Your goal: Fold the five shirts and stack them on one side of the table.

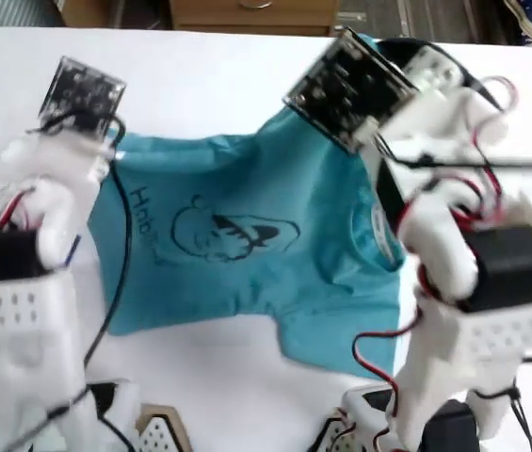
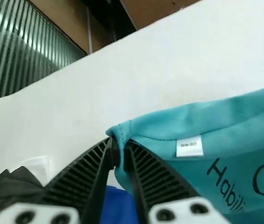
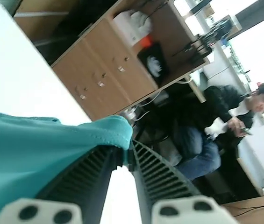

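A teal shirt (image 1: 247, 245) with a black line drawing lies spread on the white table (image 1: 209, 75), its front up. My left gripper (image 2: 119, 147) is shut on a bunched corner of the shirt's hem (image 2: 122, 128), near a small white label (image 2: 189, 147). The left arm (image 1: 30, 235) stands at the shirt's left side. My right gripper (image 3: 127, 156) is shut on a lifted edge of the teal shirt (image 3: 38, 140). The right arm (image 1: 454, 245) stands over the shirt's collar end, and its wrist camera board (image 1: 350, 89) hides the grip from above.
A patch of blue cloth (image 2: 117, 207) shows under the left gripper's fingers. Both arm bases (image 1: 153, 428) and loose cables (image 1: 124, 245) sit along the front edge. Wooden cabinets (image 1: 256, 14) stand beyond the table's far edge. Bare table lies behind the shirt.
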Controlling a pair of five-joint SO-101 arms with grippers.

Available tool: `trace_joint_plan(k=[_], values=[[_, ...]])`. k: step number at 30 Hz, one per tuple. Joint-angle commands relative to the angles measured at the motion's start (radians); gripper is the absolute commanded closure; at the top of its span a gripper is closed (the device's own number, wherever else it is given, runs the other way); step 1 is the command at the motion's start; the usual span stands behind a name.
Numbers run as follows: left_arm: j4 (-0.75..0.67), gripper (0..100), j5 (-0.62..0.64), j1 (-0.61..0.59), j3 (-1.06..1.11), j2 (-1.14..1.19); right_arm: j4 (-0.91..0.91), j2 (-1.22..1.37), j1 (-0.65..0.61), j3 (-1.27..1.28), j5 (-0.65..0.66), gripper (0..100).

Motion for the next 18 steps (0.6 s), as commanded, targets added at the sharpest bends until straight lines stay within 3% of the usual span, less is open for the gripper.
trace_joint_plan(k=[1, 11, 18], values=[[-0.055, 98, -0.026, 0.008, -0.024, 0.117, -0.094, -0.007, 0.001, 0.12, -0.003, 97.8], [-0.044, 98, -0.035, 0.008, -0.295, 0.512, -0.314, -0.007, 0.002, 0.408, 0.005, 97.8], [0.075, 98, -0.035, 0.009, -0.561, 0.74, -0.438, 0.021, 0.03, 0.454, 0.006, 97.8]])
